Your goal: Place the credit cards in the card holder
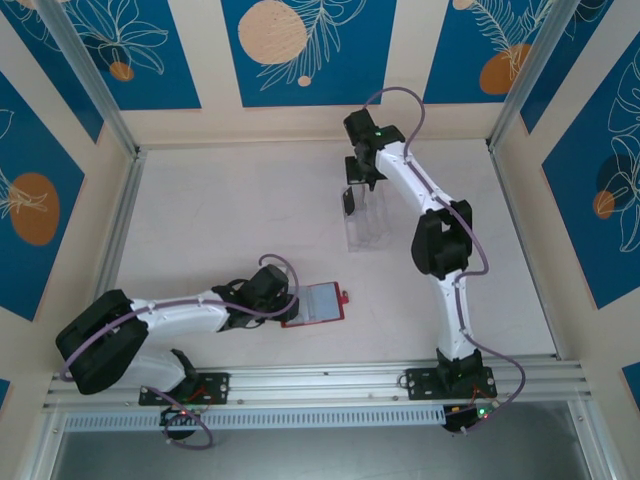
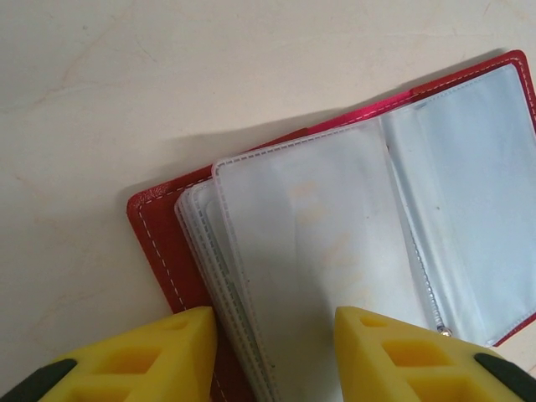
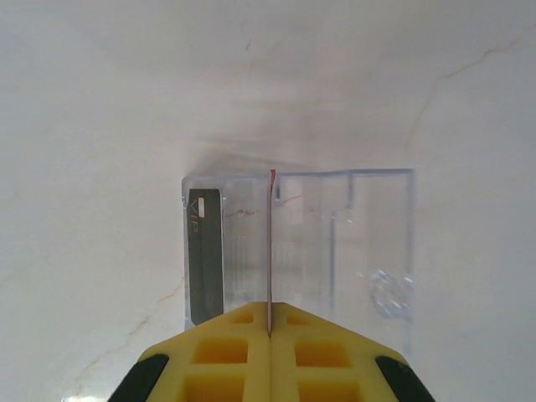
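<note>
Firmly, right pincer [image 3: 269, 325] clamped on red card [image 3: 270, 243], left pincer [image 2: 276, 335] parted over card holder [image 2: 156, 243].

Red card holder [image 1: 318, 303] lies open flat; black card [image 3: 205, 255] stands upright, red card [image 3: 270, 251] edge-on.

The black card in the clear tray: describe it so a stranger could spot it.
Find the clear tray on the table, under the right gripper. The black card stands in the tray's left end slot. It bears VIP lettering, unlike the thin red card pinched edge-on beside it.
</note>
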### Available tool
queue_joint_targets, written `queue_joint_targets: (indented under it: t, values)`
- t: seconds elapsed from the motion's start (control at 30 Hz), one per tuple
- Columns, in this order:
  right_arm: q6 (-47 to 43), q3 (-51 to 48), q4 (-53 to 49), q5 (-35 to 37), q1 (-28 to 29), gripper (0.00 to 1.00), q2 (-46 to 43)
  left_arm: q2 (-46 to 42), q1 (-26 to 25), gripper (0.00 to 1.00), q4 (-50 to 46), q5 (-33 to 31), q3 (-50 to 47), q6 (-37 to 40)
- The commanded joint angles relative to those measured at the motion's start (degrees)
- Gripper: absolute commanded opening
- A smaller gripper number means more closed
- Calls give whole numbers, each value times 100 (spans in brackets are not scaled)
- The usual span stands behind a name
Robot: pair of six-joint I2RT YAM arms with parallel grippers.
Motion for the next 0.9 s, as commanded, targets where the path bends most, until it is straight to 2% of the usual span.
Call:
queue_joint_targets:
  t: [0.0,0.13,0.23,0.5,0.67,0.87]
  values:
    - [104,-276,69,269,254,0,-784,-123,-8,41,-205,107,-132,53]
    - [264,-1176,412,79,569,0,-1525,-138,-3,41,-239,105,-113,88]
    - [404,-2202,881,-234,876,0,-2234,-121,-4,40,-255,115,-100,115]
    - [1216,-5164,2835,-2352,1253,0,-3696,-105,1,35,-294,141,-104,167]
    - [1717,-6609,4243,-3053,1507,0,-4197,-66,1,33,-333,139,-69,185]
    - [2443,-7852,5714,-3318,1789,0,-4526,46,0,32,-335,177,-8,212]
